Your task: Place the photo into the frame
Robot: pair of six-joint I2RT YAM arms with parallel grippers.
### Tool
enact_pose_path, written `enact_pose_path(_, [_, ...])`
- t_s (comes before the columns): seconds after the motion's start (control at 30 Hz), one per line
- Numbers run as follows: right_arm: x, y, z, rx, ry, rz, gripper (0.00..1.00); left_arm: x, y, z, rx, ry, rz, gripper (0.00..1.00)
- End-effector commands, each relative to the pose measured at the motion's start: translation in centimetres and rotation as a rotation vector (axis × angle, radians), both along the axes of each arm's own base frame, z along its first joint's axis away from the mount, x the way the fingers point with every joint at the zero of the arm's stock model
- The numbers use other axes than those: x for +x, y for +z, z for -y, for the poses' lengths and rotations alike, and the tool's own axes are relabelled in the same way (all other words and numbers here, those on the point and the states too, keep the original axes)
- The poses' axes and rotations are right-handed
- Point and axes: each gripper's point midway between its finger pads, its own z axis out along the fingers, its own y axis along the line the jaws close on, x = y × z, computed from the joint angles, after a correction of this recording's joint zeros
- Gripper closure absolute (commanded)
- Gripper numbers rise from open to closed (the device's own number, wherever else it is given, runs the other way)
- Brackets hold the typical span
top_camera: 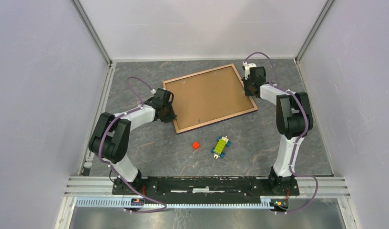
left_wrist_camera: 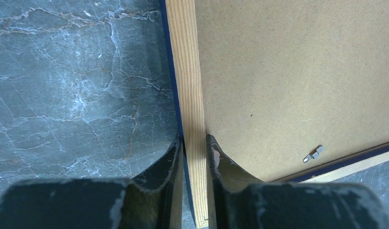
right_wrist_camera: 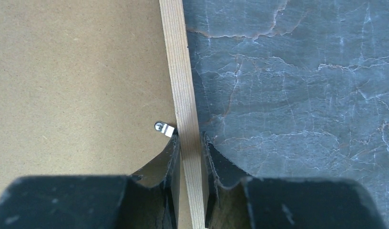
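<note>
The frame (top_camera: 216,120) lies back side up on the grey marble table, its light wood rail showing and the brown backing board (top_camera: 209,95) set in it. The photo is hidden. My left gripper (top_camera: 168,110) is at the frame's left rail near the front corner. In the left wrist view its fingers (left_wrist_camera: 195,143) are closed on either side of the wood rail (left_wrist_camera: 188,71), which has a dark blue outer edge. My right gripper (top_camera: 249,88) is at the right rail. In the right wrist view it (right_wrist_camera: 190,143) is shut on the rail (right_wrist_camera: 178,57), beside a metal clip (right_wrist_camera: 165,128).
A small red block (top_camera: 196,145) and a green, yellow and blue toy (top_camera: 221,145) lie in front of the frame. White walls enclose the table on three sides. Another metal clip (left_wrist_camera: 314,155) sits on the backing board near the front rail.
</note>
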Motion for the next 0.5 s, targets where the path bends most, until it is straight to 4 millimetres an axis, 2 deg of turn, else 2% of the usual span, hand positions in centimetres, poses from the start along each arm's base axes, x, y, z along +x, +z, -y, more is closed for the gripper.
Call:
enact_pose_path(0.0, [-1.2,-2.8,-1.7,0.104,0.004,-0.061,0.83,-1.8,-1.6,0.6,-0.030,-0.009,-0.099,0.98])
enact_pose_path(0.13, [-1.2,-2.3,-1.6,0.109,-0.015,-0.056,0.83,-1.9,-1.6,0.6,-0.032,-0.011,-0.100,0.98])
enact_pose_path(0.33, [-0.9,0.1,-1.6,0.108,-0.010,-0.028,0.66,-1.9,-1.6,0.6,-0.034,-0.010,-0.100,0.98])
enact_pose_path(0.47, [-0.8,0.0,-1.6,0.096,0.008,-0.023,0.62,-1.9,-1.6,0.6,-0.038,-0.011,-0.098,0.98])
